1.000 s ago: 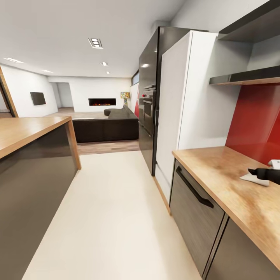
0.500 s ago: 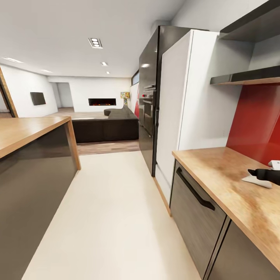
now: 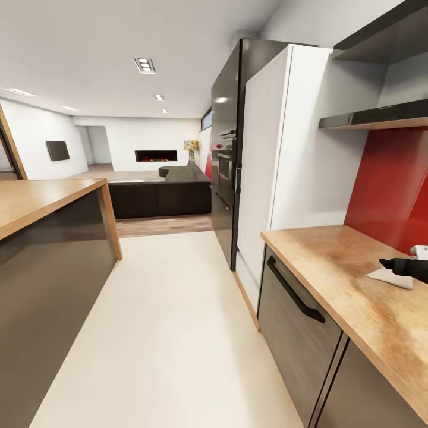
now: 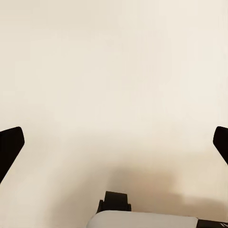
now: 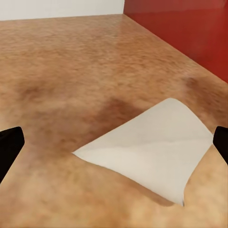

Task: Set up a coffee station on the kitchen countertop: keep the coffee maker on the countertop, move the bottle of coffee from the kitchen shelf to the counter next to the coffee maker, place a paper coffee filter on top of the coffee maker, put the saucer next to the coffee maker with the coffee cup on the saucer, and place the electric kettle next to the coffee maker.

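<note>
A paper coffee filter point(image 5: 152, 145), a flat white cone, lies on the kitchen countertop point(image 3: 333, 255) close to the red backsplash. In the head view it shows as a white sliver point(image 3: 389, 277) at the right edge, under the black tip of my right gripper point(image 3: 397, 266). In the right wrist view that gripper point(image 5: 114, 147) is open, its fingertips wide apart on either side of the filter and apart from it. My left gripper point(image 4: 114, 147) is open over pale floor, with nothing between its fingers.
A tall white and black fridge block point(image 3: 279, 148) ends the countertop run. Dark shelves point(image 3: 380, 119) hang above the red backsplash point(image 3: 392, 184). A thick wooden island point(image 3: 35, 202) stands at left across a pale floor aisle point(image 3: 172, 321). A dark drawer front with a handle point(image 3: 294, 291) sits below the worktop.
The whole head view has shifted slightly, so the camera moved. The right gripper and the filter keep their places on the countertop.
</note>
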Available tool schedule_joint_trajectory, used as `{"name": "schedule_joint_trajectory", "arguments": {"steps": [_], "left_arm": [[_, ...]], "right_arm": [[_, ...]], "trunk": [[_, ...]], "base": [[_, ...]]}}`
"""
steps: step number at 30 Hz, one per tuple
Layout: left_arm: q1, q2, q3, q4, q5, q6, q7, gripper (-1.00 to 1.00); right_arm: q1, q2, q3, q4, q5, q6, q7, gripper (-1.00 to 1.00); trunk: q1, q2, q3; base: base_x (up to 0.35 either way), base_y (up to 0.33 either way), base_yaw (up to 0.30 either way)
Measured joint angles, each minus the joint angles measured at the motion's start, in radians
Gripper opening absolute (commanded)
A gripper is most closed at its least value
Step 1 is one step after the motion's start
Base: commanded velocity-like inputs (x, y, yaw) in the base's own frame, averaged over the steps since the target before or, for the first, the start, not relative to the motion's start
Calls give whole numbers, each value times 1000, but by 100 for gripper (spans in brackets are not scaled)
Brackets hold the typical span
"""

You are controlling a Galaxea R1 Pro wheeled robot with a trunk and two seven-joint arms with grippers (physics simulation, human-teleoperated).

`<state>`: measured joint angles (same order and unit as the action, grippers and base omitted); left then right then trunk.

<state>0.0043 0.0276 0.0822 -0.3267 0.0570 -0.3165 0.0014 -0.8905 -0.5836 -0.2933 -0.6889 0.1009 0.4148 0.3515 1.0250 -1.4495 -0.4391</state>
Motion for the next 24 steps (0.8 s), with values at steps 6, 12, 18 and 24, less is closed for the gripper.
{"name": "schedule_joint_trajectory", "arguments": {"steps": [6,12,18,24], "left_arm": [[0,0,0,0,0,0,0,100],[0,0,0,0,0,0,0,100],[0,0,0,0,0,0,0,100],[0,0,0,0,0,0,0,100]], "right_arm": [[0,0,0,0,0,0,0,100],[0,0,0,0,1,0,-3,100],[0,0,0,0,0,1,-62,100],[0,0,1,1,0,1,-76,100]], "trunk": [[0,0,0],[0,0,0],[0,0,0],[0,0,0]], "base": [[1,-6,0],[0,-88,0],[0,-32,0],[0,-3,0]]}}
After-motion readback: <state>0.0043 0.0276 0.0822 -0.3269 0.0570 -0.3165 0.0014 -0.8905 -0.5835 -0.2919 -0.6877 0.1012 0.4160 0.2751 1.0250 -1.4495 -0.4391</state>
